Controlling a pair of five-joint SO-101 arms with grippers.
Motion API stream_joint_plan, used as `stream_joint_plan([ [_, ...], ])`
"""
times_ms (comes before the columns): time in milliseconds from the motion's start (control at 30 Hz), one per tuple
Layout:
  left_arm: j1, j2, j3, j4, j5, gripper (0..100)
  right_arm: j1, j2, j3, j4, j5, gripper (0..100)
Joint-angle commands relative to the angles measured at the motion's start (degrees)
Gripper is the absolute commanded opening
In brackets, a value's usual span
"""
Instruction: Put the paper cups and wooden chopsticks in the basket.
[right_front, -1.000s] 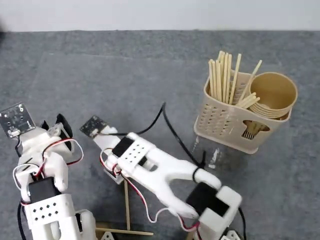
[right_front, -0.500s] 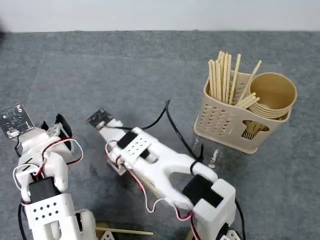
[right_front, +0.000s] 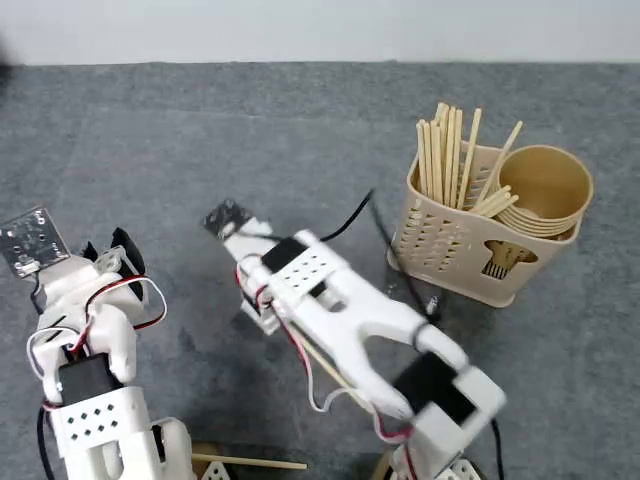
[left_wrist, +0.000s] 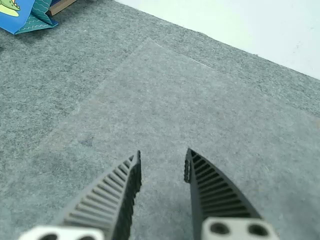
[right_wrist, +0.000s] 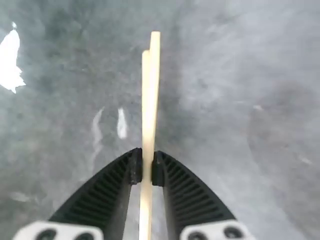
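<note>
Beige perforated plastic basket (right_front: 455, 250) stands on grey felt mat (right_front: 250, 130), w/ a bundle of pale wooden chopsticks (right_front: 445, 145) upright in its one compartment and a stack of tan paper cups (right_front: 548, 185) in the other, right beside them.

R gripper (right_wrist: 146, 170): fingers clamped on a pair of light wooden sticks (right_wrist: 150, 75), which run fwd past the fingertips over the mat. In high view the white R arm (right_front: 340, 310) lies near the basket, on the chopstick-compartment side, not touching it. A bit of the held pair shows slanting under the arm.

L gripper (left_wrist: 162, 161): fingers apart, nothing between them, bare mat underneath. Its white arm (right_front: 85, 330) sits well apart from the basket, beyond the R arm.

One more single wooden chopstick (right_front: 250, 463) lies flat on the mat by the arm bases, far from the basket, approx. crosswise.

Blue printed item (left_wrist: 15, 12) at mat's far corner in L wrist view; can't tell what it is.
</note>
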Motion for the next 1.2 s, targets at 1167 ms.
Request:
stream_joint_plan([
  [1167,0.1,-1.1,-2.1,-1.6,0.4,14,36.4,-62.9,20.8,-47.2,7.1,0.8],
])
